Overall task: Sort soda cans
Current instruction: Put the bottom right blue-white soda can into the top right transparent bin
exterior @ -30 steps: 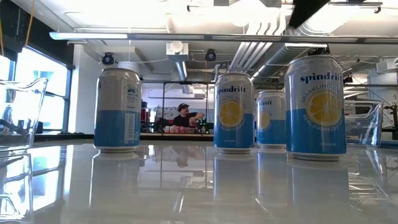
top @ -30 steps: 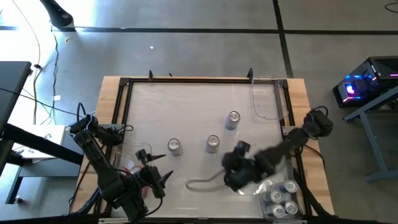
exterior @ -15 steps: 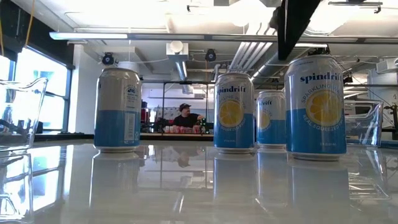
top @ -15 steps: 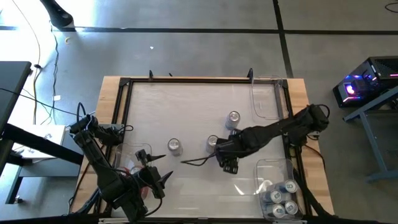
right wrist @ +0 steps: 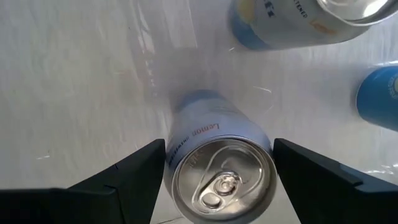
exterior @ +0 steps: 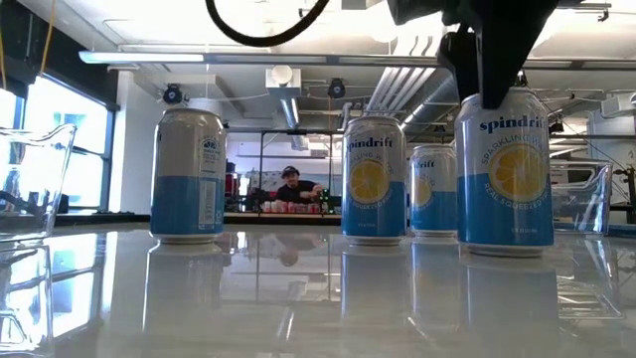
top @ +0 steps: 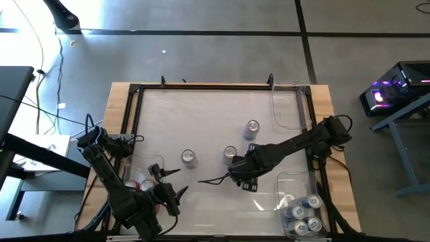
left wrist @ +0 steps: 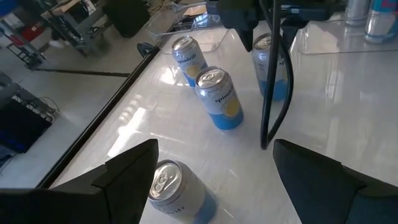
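Note:
Four silver-blue soda cans stand upright on the white table: one (top: 189, 158), one (top: 230, 154), one (top: 252, 128), and a fourth hidden under my right gripper (top: 240, 171) in the high view. That fourth can (right wrist: 221, 177) shows top-on in the right wrist view, and my right gripper (right wrist: 219, 143) is open with a finger on either side of its rim. In the low view the gripper (exterior: 487, 60) hangs just over this can (exterior: 502, 169). My left gripper (top: 171, 195) waits open near the table's near-left corner, and the closest can (left wrist: 177, 193) stands in front of it.
A clear bin (top: 302, 191) at the near right holds several silver-topped cans (top: 306, 212). A bin (top: 149, 165) at the near left holds red cans (top: 142, 183). A third bin (top: 285, 107) sits at the far right. A dark cable (top: 211, 178) trails from the right gripper. A person (exterior: 290, 184) sits far behind the table.
My right gripper has turned and shifted a little toward the table's far side, then come down over the fourth can. In the low view it has dropped into the picture above that can. Its cable has swung along with it. The cans have stayed put.

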`<control>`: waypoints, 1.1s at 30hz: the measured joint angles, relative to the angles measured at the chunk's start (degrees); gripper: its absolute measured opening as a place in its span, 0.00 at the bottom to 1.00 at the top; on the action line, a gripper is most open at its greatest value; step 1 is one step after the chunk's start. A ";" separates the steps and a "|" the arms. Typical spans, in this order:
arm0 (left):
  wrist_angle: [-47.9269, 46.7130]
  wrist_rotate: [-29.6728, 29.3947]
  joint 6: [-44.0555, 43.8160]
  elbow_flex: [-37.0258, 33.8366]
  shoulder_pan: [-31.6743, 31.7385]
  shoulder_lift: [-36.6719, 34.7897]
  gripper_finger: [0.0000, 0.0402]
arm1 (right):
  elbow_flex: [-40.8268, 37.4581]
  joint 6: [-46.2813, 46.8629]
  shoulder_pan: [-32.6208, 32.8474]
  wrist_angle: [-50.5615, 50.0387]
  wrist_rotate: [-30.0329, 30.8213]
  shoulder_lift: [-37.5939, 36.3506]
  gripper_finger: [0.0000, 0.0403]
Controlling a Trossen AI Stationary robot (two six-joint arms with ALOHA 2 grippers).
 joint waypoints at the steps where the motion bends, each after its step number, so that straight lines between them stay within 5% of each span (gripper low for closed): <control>1: -0.02 0.02 0.02 0.00 0.00 0.04 0.78 | 0.00 0.00 -0.08 0.00 -0.06 0.17 0.72; 33: -0.63 -0.35 0.01 0.00 -0.02 0.04 0.78 | 0.13 1.09 1.18 -1.70 0.02 2.48 0.72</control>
